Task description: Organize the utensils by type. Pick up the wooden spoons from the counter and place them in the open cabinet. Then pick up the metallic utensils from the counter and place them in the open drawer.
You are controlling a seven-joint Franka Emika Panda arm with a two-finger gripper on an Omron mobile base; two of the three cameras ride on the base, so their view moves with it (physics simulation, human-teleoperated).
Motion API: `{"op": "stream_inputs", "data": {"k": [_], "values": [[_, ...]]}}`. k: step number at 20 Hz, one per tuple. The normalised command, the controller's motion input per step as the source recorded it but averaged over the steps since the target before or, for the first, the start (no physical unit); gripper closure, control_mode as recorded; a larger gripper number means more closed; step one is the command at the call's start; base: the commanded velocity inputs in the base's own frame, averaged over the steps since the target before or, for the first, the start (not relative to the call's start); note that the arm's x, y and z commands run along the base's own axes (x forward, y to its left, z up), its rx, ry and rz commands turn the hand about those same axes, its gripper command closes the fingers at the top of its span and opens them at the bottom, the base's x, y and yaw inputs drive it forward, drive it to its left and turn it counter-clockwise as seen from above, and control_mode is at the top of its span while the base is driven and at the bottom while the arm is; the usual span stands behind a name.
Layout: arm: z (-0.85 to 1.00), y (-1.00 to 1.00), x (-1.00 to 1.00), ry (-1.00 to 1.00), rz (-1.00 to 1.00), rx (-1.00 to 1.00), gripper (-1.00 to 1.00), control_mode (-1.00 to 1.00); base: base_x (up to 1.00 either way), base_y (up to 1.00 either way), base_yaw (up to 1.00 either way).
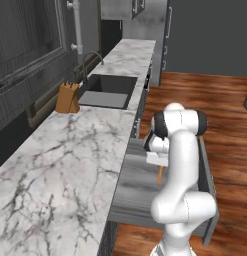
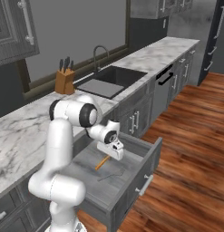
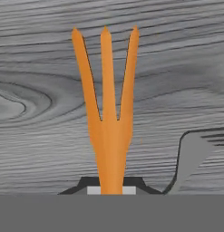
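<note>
The two-finger gripper (image 2: 111, 153) is closed on the orange 3-pronged fork (image 3: 108, 118), above the open dark grey drawer (image 2: 147, 165). A slim silver-grey fork (image 3: 195, 152) lies inside on the grey floor.

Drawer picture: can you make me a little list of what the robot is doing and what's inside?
gripper: shut on the orange fork, prongs pointing sideways over the drawer floor
drawer: pulled open, grey wood-grain inside
silver fork: lying on the drawer floor, beside the orange one
counter: white marble, next to the drawer
knife block: on the counter beside the sink
</note>
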Motion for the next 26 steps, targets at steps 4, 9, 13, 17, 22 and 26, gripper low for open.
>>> {"op": "stream_inputs", "data": {"k": [4,9,13,17,22,26], "values": [[-0.49,0.01,0.19,0.07,0.00,0.00,1.00,-1.00,0.00,0.00,0.00],[-0.37,0.00,0.03,0.07,0.02,0.00,-1.00,-1.00,0.00,0.00,0.00],[-0.35,0.00,0.00,0.08,0.04,0.00,-1.00,-1.00,0.00,0.00,0.00],[0.04,-0.01,-0.01,-0.03,0.10,0.04,-1.00,-1.00,0.00,0.00,0.00],[0.62,-0.02,-0.10,-0.08,0.14,0.02,-1.00,-1.00,0.00,0.00,0.00],[0.84,0.00,-0.18,-0.06,0.11,0.00,-1.00,-1.00,0.00,0.00,0.00]]}}
